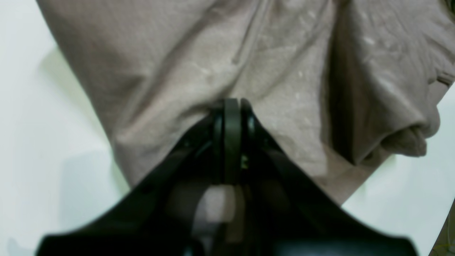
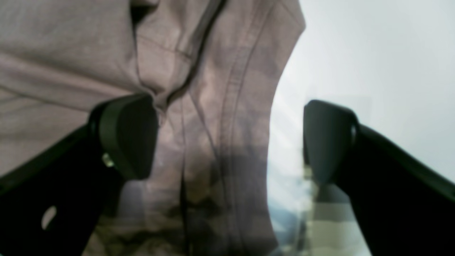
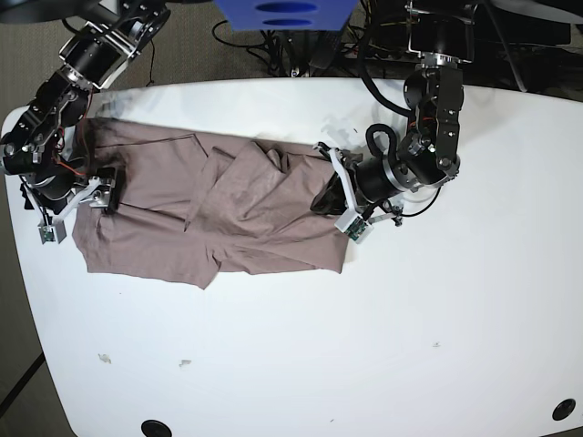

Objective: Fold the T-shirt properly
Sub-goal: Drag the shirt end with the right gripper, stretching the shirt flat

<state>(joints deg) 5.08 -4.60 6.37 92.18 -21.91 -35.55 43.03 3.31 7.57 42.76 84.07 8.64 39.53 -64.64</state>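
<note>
The mauve-brown T-shirt (image 3: 246, 214) lies wrinkled across the left half of the white table (image 3: 383, 346), with part of it folded over in the middle. My left gripper (image 3: 325, 202) sits at the shirt's right edge. In the left wrist view its jaws (image 1: 231, 106) are shut together on the fabric (image 1: 170, 71), and creases run out from the tip. My right gripper (image 3: 97, 197) is at the shirt's left edge. In the right wrist view it (image 2: 229, 138) is open, with one finger (image 2: 128, 135) over the cloth (image 2: 71, 53) and the other over bare table.
Cables and a blue object (image 3: 287, 14) lie beyond the table's far edge. Small specks (image 3: 105, 358) sit on the table at the front left. Dark round holes (image 3: 155, 426) mark the front corners. The table's edge curves close to my right arm.
</note>
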